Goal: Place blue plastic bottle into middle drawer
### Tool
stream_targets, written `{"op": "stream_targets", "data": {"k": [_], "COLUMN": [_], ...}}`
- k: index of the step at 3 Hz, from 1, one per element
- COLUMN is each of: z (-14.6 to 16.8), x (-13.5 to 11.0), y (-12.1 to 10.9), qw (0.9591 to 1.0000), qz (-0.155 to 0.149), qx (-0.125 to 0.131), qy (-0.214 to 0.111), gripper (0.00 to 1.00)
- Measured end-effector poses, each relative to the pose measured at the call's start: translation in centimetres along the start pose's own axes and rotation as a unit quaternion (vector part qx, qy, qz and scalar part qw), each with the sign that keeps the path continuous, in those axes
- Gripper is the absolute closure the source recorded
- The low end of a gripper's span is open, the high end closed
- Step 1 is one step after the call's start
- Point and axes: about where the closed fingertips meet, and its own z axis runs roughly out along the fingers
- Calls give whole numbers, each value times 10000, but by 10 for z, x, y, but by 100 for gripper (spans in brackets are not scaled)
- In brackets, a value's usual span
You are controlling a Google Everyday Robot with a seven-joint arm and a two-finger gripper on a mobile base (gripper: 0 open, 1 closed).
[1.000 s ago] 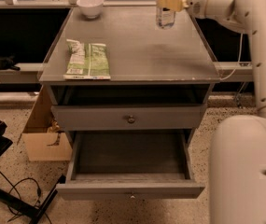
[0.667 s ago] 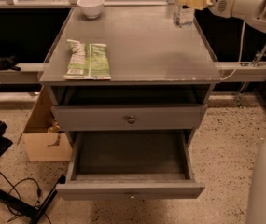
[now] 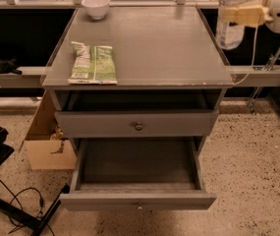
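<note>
Carrying step: gripper [image 3: 242, 14] clamps blue plastic bottle [image 3: 232, 31], held high beside cabinet [image 3: 144, 43]; next move likely needs lowering it into open middle drawer [image 3: 139, 199].

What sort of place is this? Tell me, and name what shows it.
Probably a robot test lab or workshop: a grey drawer cabinet on a speckled hard floor, a cardboard box and loose cables beside it. The gripper, upper right, holds the blue plastic bottle off the cabinet's right edge.

Cream gripper [image 3: 236, 14] top right, bluish bottle [image 3: 232, 34], grey drawer [image 3: 137, 200]
</note>
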Motion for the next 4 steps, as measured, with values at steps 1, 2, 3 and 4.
{"op": "stream_targets", "data": {"k": [1,2,3,4], "z": [-27,-53,-51,-51], "x": [40,94,159,159], "y": [43,78,117,117], "qw": [9955,9864,9700,9701], "qz": [-77,-20,-291,-294], "qx": [-139,-170,-226,-224], "qy": [936,1634,2404,2400], "gripper": [100,100,100,100]}}
